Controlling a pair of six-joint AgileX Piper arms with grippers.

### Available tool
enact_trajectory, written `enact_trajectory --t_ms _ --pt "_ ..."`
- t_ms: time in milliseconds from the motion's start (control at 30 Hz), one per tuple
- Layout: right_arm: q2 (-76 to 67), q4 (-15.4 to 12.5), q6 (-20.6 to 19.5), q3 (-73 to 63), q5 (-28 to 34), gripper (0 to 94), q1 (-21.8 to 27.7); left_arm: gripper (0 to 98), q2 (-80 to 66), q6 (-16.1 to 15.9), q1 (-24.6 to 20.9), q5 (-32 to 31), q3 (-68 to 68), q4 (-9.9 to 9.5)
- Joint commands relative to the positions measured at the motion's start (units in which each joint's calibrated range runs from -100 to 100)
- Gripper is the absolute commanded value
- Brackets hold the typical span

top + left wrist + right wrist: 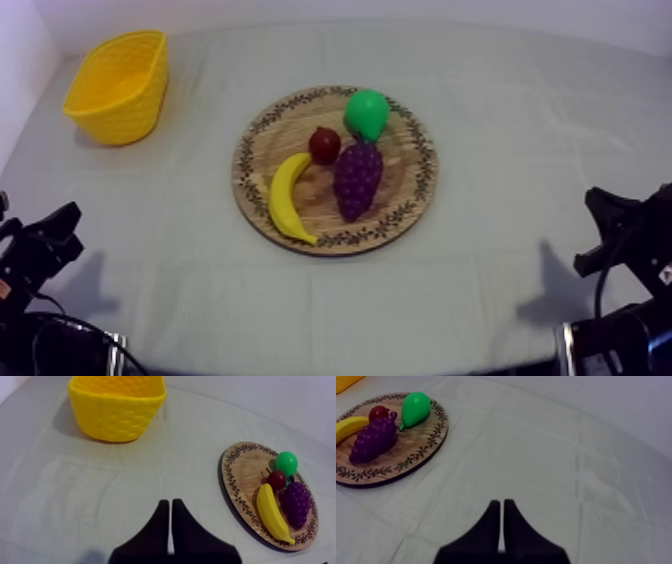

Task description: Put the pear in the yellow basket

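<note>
Lying on board (405, 170), bright green pear (367, 113)

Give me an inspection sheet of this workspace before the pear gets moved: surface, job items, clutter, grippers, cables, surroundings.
Surface: grey-white cloth, lightly creased.
Job's things: pear lies on the far side of the wooden board, next to the grapes; yellow basket stands upright at the far left, nothing seen inside.
Clutter: banana, grapes and small red fruit share the board.
Grippers: left gripper shut on nothing, over bare cloth short of the basket; right gripper shut on nothing, over cloth beside the board.
Cables: nothing seen among the fruit.
Surroundings: pale wall behind the table.
</note>
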Motion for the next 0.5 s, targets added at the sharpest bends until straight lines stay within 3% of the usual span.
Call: enact_trajectory --t_ms 0,467 --pt "0.0 0.0 0.1 0.0 0.0 0.4 0.0 0.1 0.0 0.0 0.0 0.0 0.0 0.01" --pt "0.0 0.0 0.1 0.0 0.0 0.4 0.0 0.1 0.0 0.1 0.8 0.2 0.0 0.01"
